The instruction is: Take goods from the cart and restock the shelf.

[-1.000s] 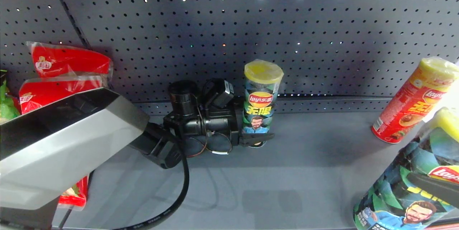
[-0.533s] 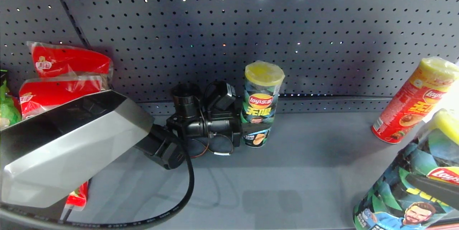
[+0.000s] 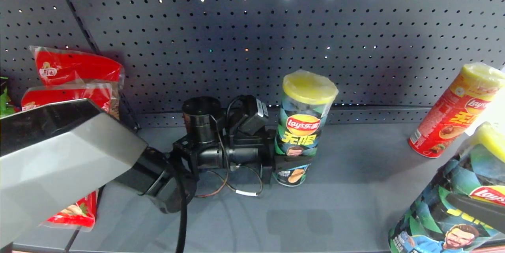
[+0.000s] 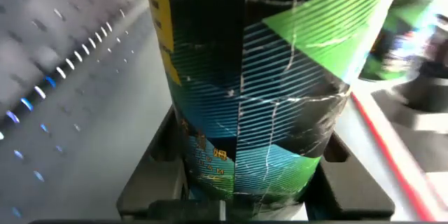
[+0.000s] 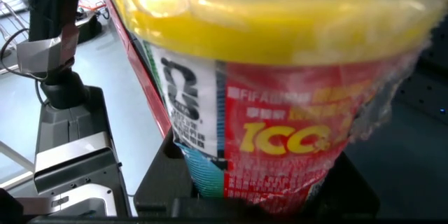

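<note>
A shop aisle, grey metal shelf point(image 3: 347, 174) with perforated back panel point(image 3: 276, 40), crisp tubes point(image 3: 453, 111) on it, red snack bags point(image 3: 75, 67) at its left edge.

Left arm: grey forearm link low at the left, black wrist stretched out level toward the middle. The left gripper point(image 3: 292, 161) is clamped low on an upright green chip can point(image 3: 303, 126), with one finger across its front and the jaws pressed to either side in the wrist view. Right gripper point(image 5: 255, 199): low at the right, closed round the body of a second can point(image 5: 280, 112), with one dark finger point(image 3: 475, 205) lying across the label.
</note>
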